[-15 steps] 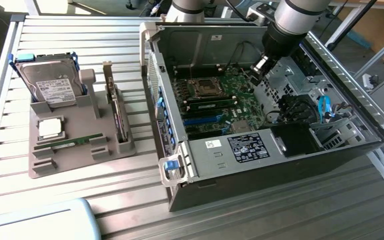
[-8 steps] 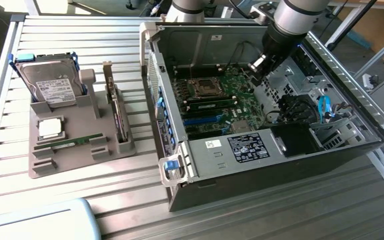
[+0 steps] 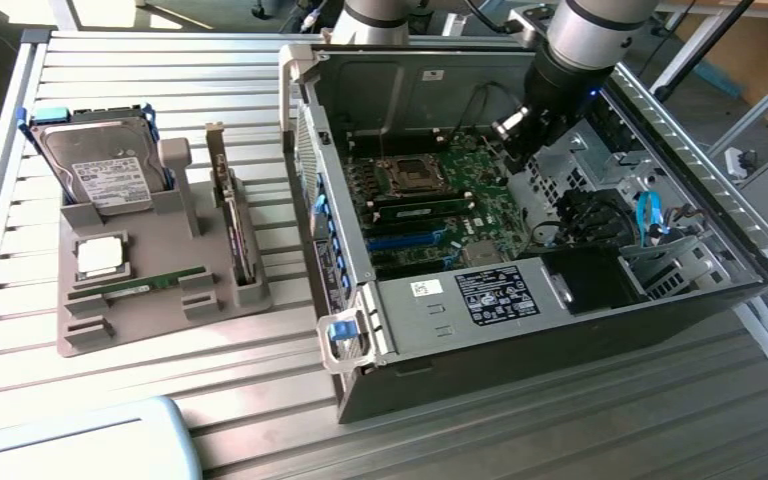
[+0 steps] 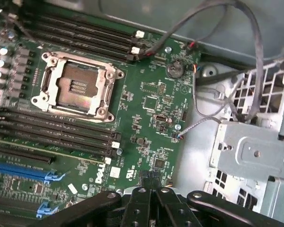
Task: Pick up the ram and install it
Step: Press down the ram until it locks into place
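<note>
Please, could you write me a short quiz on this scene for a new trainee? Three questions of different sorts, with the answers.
1. True or false: the gripper is over the motherboard, shut and holding nothing.
2. Where is the loose ram stick? A: in the grey holder; B: between the gripper's fingers; C: on the floor.
3. Fill in: the processor socket on the motherboard is ___.
Key: 1 true; 2 A; 3 empty.

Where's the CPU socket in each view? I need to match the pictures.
Exterior view: CPU socket on the motherboard, inside the open case.
Wrist view: CPU socket between two banks of black memory slots.
Shared landmark: the blue slot.
</note>
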Controlling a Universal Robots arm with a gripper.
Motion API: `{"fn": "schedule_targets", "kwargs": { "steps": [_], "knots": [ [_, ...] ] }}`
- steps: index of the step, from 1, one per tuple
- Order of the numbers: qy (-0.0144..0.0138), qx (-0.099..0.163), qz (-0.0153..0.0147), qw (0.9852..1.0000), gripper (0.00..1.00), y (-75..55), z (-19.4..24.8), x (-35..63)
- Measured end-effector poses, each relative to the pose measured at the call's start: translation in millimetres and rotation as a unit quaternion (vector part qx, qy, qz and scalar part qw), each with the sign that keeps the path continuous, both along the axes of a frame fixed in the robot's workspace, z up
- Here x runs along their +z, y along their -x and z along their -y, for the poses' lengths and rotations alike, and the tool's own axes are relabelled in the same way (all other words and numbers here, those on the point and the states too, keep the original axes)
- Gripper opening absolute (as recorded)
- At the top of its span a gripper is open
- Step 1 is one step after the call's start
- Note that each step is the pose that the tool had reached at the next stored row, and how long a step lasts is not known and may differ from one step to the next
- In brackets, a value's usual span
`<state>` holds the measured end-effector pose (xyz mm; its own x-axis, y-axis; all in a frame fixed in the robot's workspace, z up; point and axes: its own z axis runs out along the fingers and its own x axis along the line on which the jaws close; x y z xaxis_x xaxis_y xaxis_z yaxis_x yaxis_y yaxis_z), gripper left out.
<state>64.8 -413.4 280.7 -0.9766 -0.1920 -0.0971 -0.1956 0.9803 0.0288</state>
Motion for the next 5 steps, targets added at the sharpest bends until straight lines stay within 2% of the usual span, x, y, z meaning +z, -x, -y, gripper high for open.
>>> {"fn": "schedule_targets", "kwargs": {
  "steps": [1, 2, 5],
  "knots": [
    [0.0000, -0.019, 0.0000, 0.9998, 0.11, 0.0, 0.0, -0.2],
    [0.0000, -0.026, 0.0000, 0.9997, 0.11, 0.0, 0.0, -0.2],
    [-0.0002, -0.031, 0.0000, 0.9995, 0.11, 0.0, 0.0, -0.2]
  ]
}}
